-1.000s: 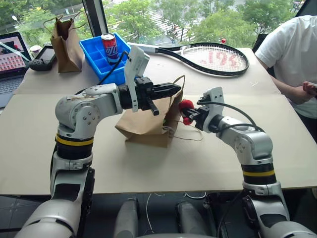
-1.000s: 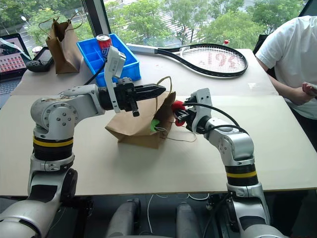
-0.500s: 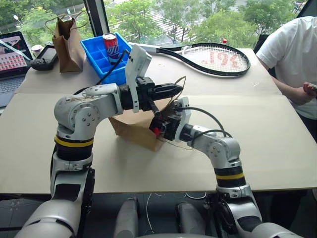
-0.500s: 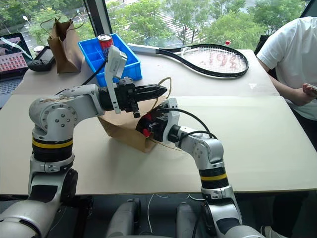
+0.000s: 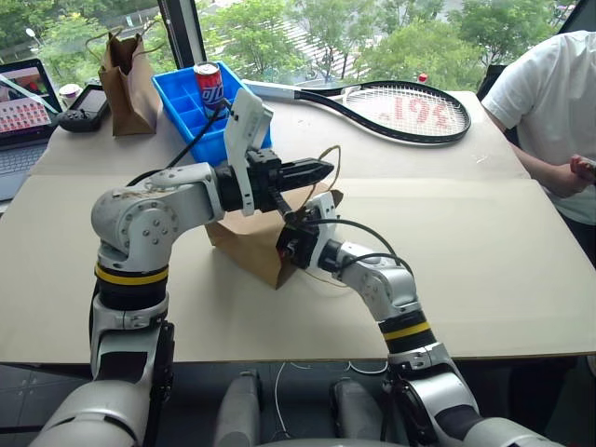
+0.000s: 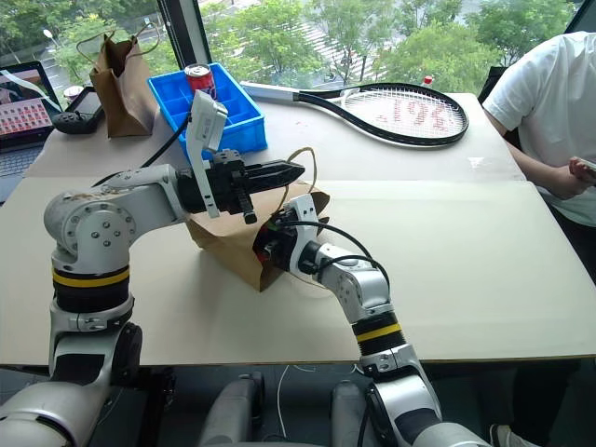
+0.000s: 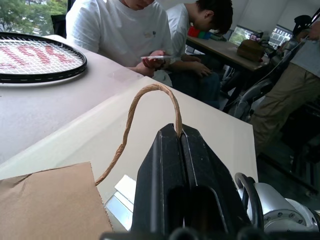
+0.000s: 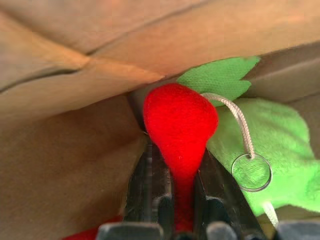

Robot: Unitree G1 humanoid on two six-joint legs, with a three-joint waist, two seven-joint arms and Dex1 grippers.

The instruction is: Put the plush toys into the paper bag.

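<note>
The paper bag (image 5: 244,244) is lying on its side near the middle of the counter (image 5: 484,270), its mouth facing toward three o'clock in the head view. The left gripper (image 5: 317,171) is hanging level just above the bag, its fingers (image 7: 182,175) pressed fully together and pinching one twisted-paper loop handle (image 7: 150,95), which is arching up out of them.

The right gripper (image 6: 267,244) is reaching into the bag's mouth from the three o'clock side. In the right wrist view its fingers (image 8: 150,190) are standing a little apart with the narrow end of the red chili toy (image 8: 180,125) lying between them; whether they are gripping it or merely flanking it cannot be told. The chili toy is inside the bag, brown paper walls all around it, a green leaf (image 8: 220,77) against the far fold. Just beside it, also inside, the light-green toy (image 8: 270,145) is resting, with a cord and small metal ring (image 8: 251,172) lying across it.
</note>
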